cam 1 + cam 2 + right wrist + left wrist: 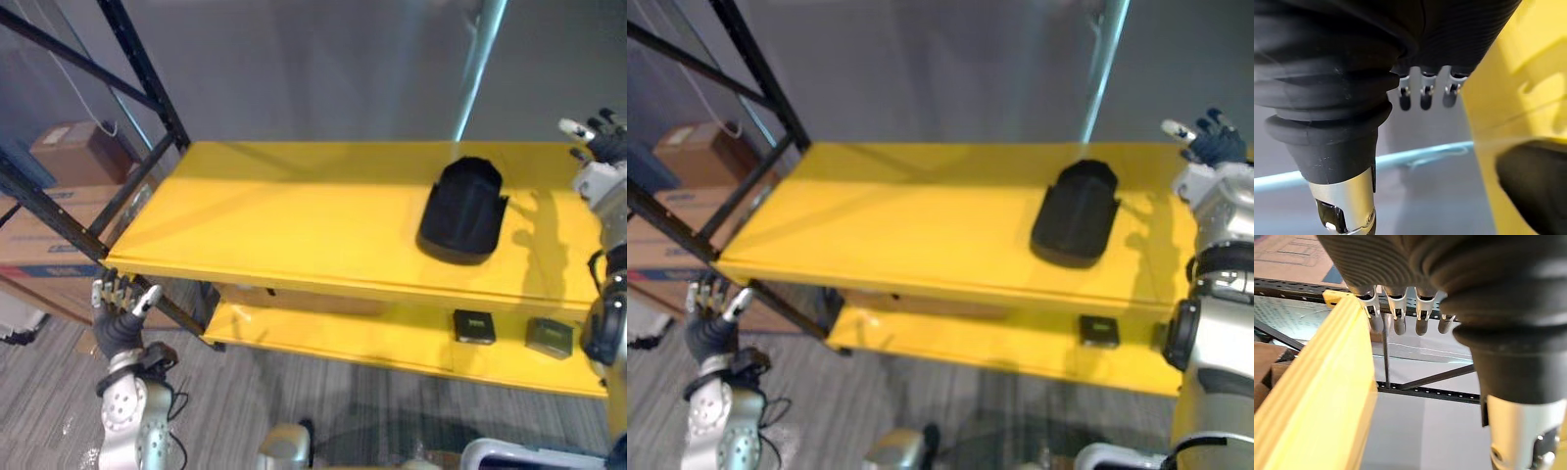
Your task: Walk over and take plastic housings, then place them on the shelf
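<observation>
**Desk:** You're at the yellow shelf. Where is the piece?

**Caption:** One black plastic housing (462, 211) lies on the upper board (294, 215), right of the middle. It sits wholly on the board, clear of both long edges. It rests on its broad face, which I judge will keep it from rocking or sliding. Neither of your hands touches it.

**Desk:** And the hands?

**Caption:** Your left hand (120, 313) hangs low, just beside the board's left front corner. Its fingers are straight and loose, holding nothing, and I take it for idle. Your right hand (598, 142) is raised at the shelf's right end, fingers spread and likewise empty. Its wrist view has the housing close by on the yellow. I read that pose as standing clear, so the piece is not nudged.

**Desk:** Give me the count.

**Caption:** One housing. Two yellow boards, the upper and the lower board (372, 338). Two small dark square parts (474, 326) lie on the lower one near its right end, side by side but apart. At least two cardboard boxes (83, 152) stand behind the black rack frame (147, 73) on your left. For this housing the placing looks done. By my judgement, you would have to fetch any further one from elsewhere.
</observation>
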